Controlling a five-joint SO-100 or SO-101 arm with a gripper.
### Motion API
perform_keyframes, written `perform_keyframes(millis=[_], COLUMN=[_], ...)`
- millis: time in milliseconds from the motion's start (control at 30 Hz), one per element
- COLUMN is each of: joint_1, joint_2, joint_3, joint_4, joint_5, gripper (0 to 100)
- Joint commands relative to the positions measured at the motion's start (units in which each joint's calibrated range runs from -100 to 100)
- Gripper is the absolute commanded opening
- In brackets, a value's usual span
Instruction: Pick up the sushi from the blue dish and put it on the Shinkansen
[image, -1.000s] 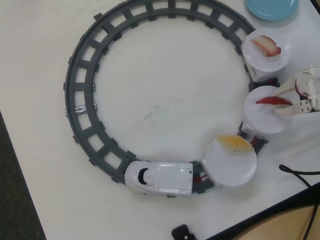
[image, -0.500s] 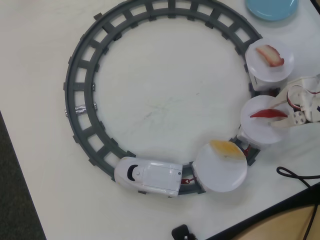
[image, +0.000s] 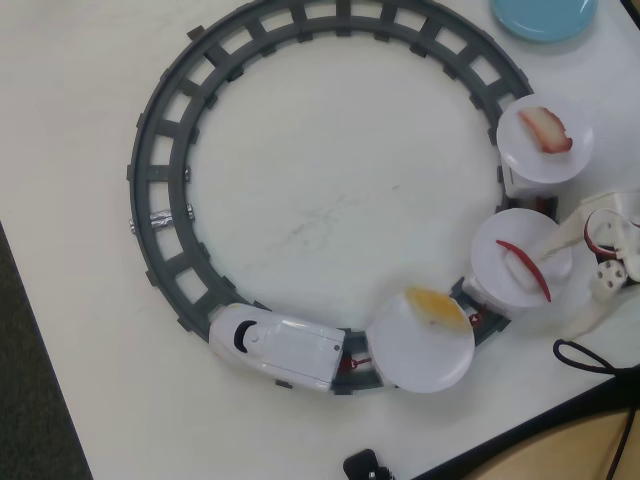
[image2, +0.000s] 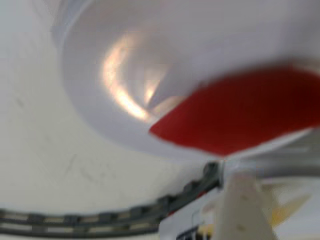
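Sushi on the Shinkansen's middle car, fingers open over it (apparently, blurred wrist view)

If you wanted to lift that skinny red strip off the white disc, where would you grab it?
Probably across its narrow middle, coming straight down from above. The sushi is a slim curved strip on the middle disc car, so only its thin width fits between fingers. The gripper already sits over it.

Three sushi pieces, three disc cars, one blue dish
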Motion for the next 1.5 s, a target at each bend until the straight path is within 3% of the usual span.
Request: perform_keyframes(millis=[0, 167, 267, 333, 500, 567, 633, 867, 1100, 1467], joint_1=[2.8, 11.4, 20.7, 29.1, 53.2, 63.1, 69.0, 72.1, 69.7, 70.7], joint_2=[-0.6, -2.6, -6.2, -9.2, -17.4, -20.8, -24.4, -44.6, -65.2, -65.1], joint_3=[-4.9, -5.6, -5.2, -4.9, 3.8, 12.8, 22.7, 48.3, 50.2, 51.4], joint_4=[-0.6, -3.2, -9.0, -13.4, -14.9, -14.8, -14.9, -12.2, 11.5, 12.5], joint_5=[-0.4, -1.1, -6.7, -15.1, -42.9, -50.4, -54.1, -54.3, -50.2, -50.1], gripper=[35, 35, 35, 35, 36, 35, 35, 35, 35, 35])
